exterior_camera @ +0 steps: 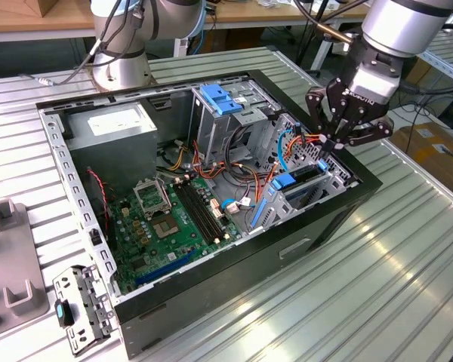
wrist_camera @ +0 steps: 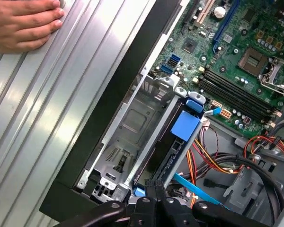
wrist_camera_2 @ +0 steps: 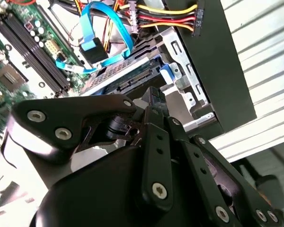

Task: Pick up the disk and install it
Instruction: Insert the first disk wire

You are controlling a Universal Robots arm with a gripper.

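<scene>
The disk [wrist_camera: 166, 153] stands on edge in the metal drive cage [wrist_camera: 132, 118] at the case's side wall, with a blue rail and tab [wrist_camera: 185, 126] on it. In the exterior view the disk [exterior_camera: 302, 183] sits in the cage on the exterior view's right of the open computer case [exterior_camera: 53, 143]. My gripper [exterior_camera: 334, 143] hangs right above that cage, jaws shut with nothing between them. In both wrist views the gripper [wrist_camera: 151, 185] [wrist_camera_2: 154, 97] has its tips at the disk's connector end [wrist_camera_2: 130, 80]; whether they touch it I cannot tell.
A hand [wrist_camera: 23, 21] rests on the ribbed table beside the case. Blue data cable [wrist_camera_2: 104, 19] and coloured power wires [wrist_camera_2: 165, 16] loop close to the cage. Motherboard [exterior_camera: 170, 219], grey power supply [exterior_camera: 113, 124], a blue clip [exterior_camera: 220, 98], a loose bracket [exterior_camera: 79, 305].
</scene>
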